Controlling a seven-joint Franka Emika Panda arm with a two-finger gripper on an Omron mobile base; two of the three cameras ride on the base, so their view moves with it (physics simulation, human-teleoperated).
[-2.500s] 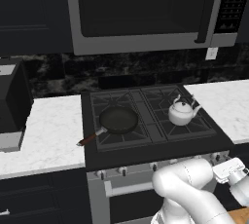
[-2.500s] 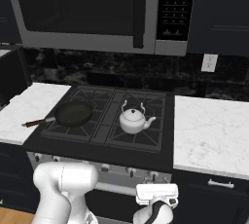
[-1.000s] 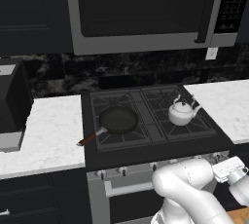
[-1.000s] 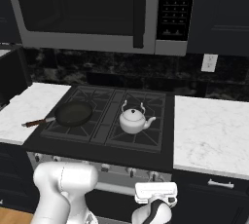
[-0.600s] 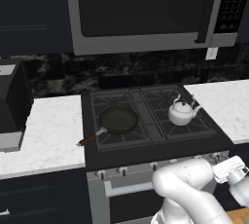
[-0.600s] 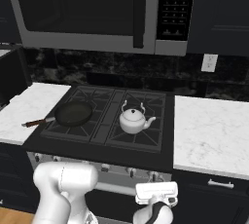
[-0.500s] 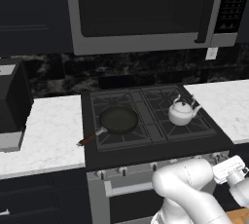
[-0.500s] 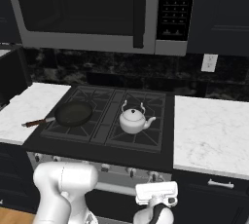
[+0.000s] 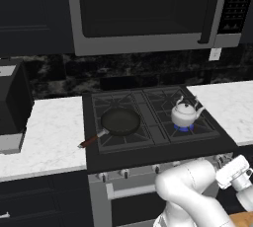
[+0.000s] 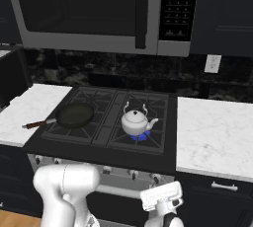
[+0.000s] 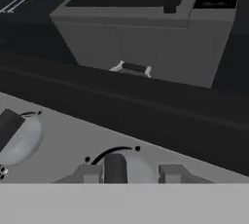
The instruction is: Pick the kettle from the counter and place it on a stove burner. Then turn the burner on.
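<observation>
Kettle (image 10: 137,121) seated upright on stove burner (image 10: 141,135), 3 o'clock from frying pan (image 10: 75,115), blue flame under base, so burner lit. Gripper (image 11: 131,173) low at stove front, fingers partly closed around dark knob (image 11: 115,168), placed for turning.

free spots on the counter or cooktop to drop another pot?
Bare white stone counter right of the black cooktop, and more between cooktop and dark appliance. Both rear burners look free. Front burners crowded: dark frying pan, small white kettle over blue flame.
</observation>
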